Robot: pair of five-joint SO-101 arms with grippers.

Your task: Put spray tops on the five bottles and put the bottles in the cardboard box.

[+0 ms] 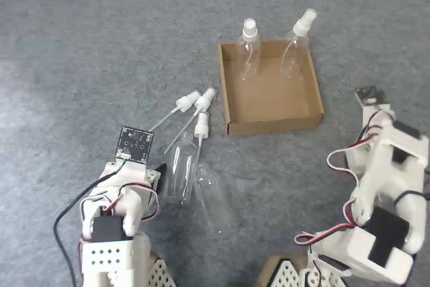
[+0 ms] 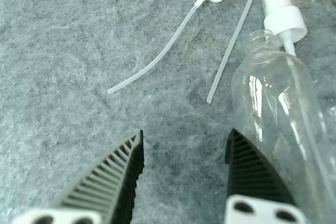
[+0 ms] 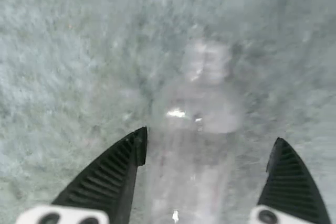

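Observation:
Two clear bottles (image 1: 248, 50) (image 1: 295, 46) with white spray tops stand in the cardboard box (image 1: 271, 109). Two bare bottles (image 1: 179, 166) (image 1: 215, 198) lie on the carpet at front left. Three loose spray tops (image 1: 185, 103) (image 1: 206, 99) (image 1: 201, 126) with long tubes lie just beyond them. My left gripper (image 2: 184, 166) is open low over the carpet, with one lying bottle (image 2: 278, 119) just beside one finger. A spray top (image 2: 283, 17) rests by that bottle's mouth. My right gripper (image 3: 207, 150) is open around another bare bottle (image 3: 202, 103) lying on the carpet.
Grey carpet covers the whole table. The left arm (image 1: 114, 233) is at the front left and the right arm (image 1: 390, 166) at the front right, off to the right of the box. Open carpet stretches along the far left.

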